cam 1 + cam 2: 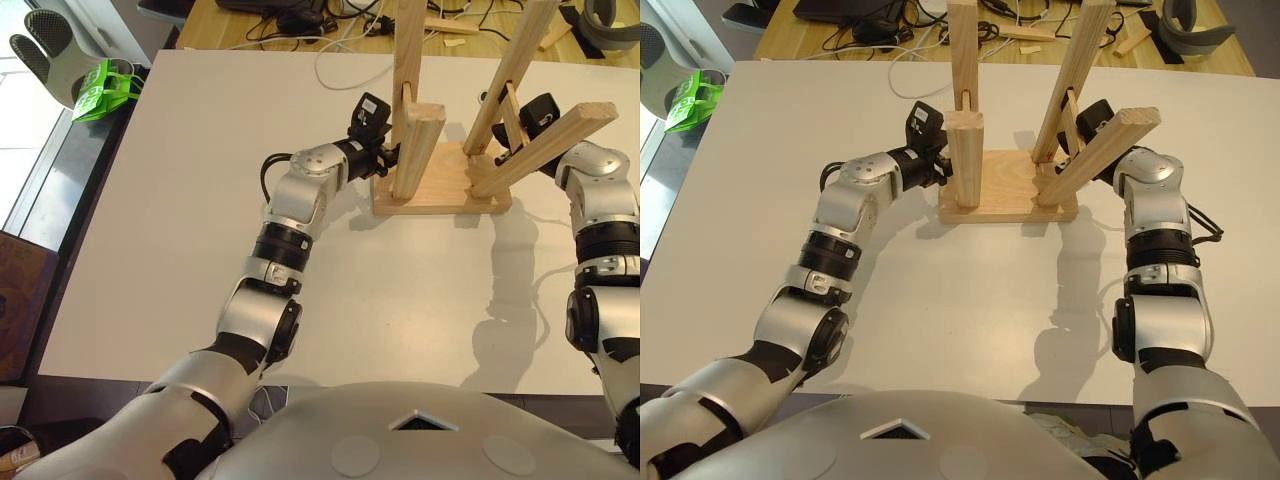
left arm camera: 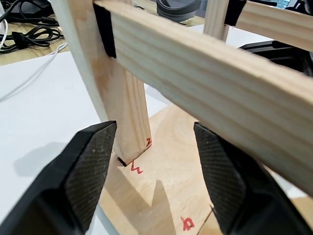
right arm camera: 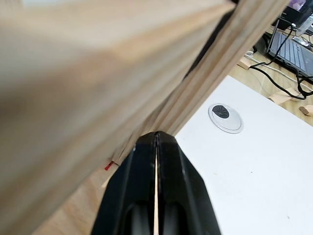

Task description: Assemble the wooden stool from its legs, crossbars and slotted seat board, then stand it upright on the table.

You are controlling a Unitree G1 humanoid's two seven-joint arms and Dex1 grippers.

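Wooden seat board (image 1: pixel 440 192): lies flat, legs (image 1: pixel 405 60) and crossbars (image 1: pixel 540 145) slotted in.
Left gripper (image 2: pixel 151 164): open, no leg between its fingers.
Right gripper (image 3: pixel 156 142): fingers pressed together.
Remaining: we judge only standing it upright.

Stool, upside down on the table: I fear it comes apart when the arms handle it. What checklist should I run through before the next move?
1. Seat board flat on the table: ok.
2. Leg seated in its slot: ok.
3. Crossbar notched into that leg: ok.
4. Left gripper gripping the leg: not ok, open, leg beyond the fingertips.
5. Right gripper holding a part: not ok, shut on nothing.
6. Slanted right-side piece secure: cannot tell.
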